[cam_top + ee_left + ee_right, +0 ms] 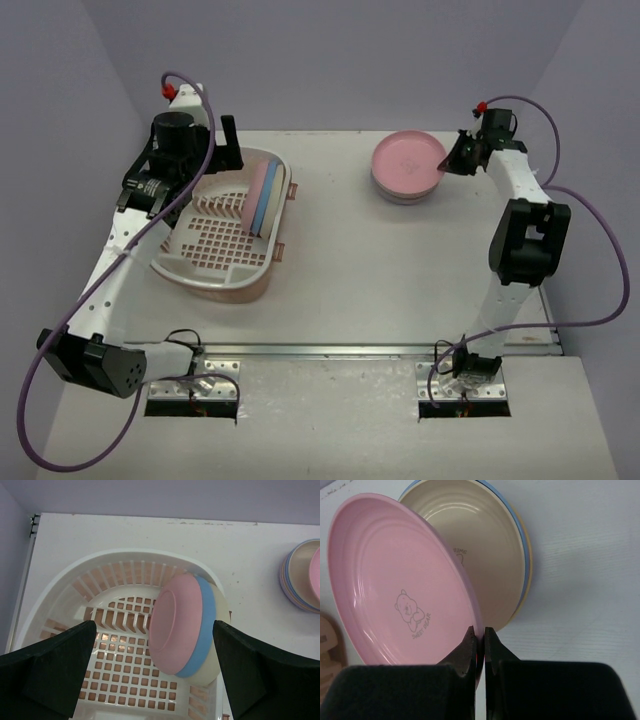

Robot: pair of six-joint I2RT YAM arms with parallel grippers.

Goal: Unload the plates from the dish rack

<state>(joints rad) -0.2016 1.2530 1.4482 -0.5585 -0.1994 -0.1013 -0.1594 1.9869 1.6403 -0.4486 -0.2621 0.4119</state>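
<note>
The right gripper point(479, 633), its jaws closed almost together, nips the rim of a pink plate point(405, 585) at the far right of the white table point(350, 280). The plate (printed with a small bear and the words "SWEET BEAR") is tilted above a stack of plates point(485, 545). A cream plate lies on top of the stack, with blue and yellow rims showing beneath it. Whether the pink plate's far edge touches the stack cannot be told.

On the left side of the table stands the oval dish rack point(215, 268), with three plates on edge against its right wall. A pink plate in the rack point(175, 625) faces the open grid floor, a blue plate point(206, 625) is pressed behind it, and a cream plate point(219, 640) is nearest the wall.

The left gripper point(154, 630) hangs over the rack's far left end. Its jaws are spread wide and hold nothing, and in the wrist view the three upright plates sit between its two dark fingers point(60, 660), which do not touch them
</note>
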